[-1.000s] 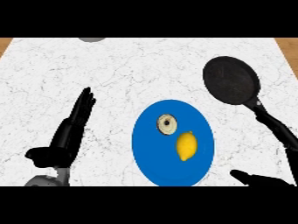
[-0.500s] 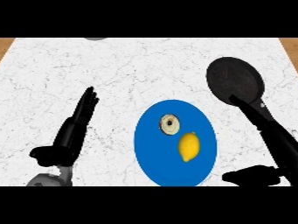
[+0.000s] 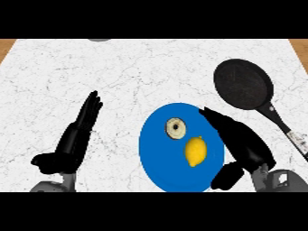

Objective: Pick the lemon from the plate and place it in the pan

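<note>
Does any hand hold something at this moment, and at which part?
Nothing is held. The right hand is open over the plate's right edge, beside the lemon. The left hand rests open on the counter.

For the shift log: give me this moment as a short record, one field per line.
surface: white marble counter
plate: blue, near the front edge
lemon: on the plate, not held
round slice: on the plate, behind the lemon
pan: black, empty, right of the plate, handle toward the robot
right robot hand: open, over the plate's right rim, beside the lemon
left robot hand: open, resting at left
</note>
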### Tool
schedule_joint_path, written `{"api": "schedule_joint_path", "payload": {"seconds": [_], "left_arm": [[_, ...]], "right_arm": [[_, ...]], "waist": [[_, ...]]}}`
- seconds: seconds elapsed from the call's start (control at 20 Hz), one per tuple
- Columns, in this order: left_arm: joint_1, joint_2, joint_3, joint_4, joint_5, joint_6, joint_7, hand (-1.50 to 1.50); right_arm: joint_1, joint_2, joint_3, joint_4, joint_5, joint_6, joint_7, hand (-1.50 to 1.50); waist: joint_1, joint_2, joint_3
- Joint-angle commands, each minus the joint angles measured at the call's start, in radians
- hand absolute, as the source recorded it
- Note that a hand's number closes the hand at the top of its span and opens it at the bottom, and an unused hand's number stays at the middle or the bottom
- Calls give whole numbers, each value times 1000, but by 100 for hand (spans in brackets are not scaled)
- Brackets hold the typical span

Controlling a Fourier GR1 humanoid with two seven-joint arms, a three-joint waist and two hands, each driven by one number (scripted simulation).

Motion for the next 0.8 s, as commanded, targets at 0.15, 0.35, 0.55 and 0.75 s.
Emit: {"api": "schedule_joint_path", "payload": {"seconds": [0.15, 0.35, 0.55, 0.75], "left_arm": [[33, -26, 8, -19, -22, -7, 10, 0], [-16, -57, 8, -23, -55, -7, 65, 0], [8, -34, 70, 17, -41, -78, -12, 0], [40, -76, 38, -47, -73, -35, 29, 0]], "right_arm": [[-26, 120, 62, 74, 107, 77, 110, -150], [-51, 173, 13, 139, 123, 113, 69, -150], [32, 177, -3, 123, 189, 103, 19, -150], [76, 238, 22, 106, 254, 27, 25, -150]], "waist": [[-12, -2, 1], [-12, -2, 1], [-15, -2, 1], [-15, -2, 1]]}}
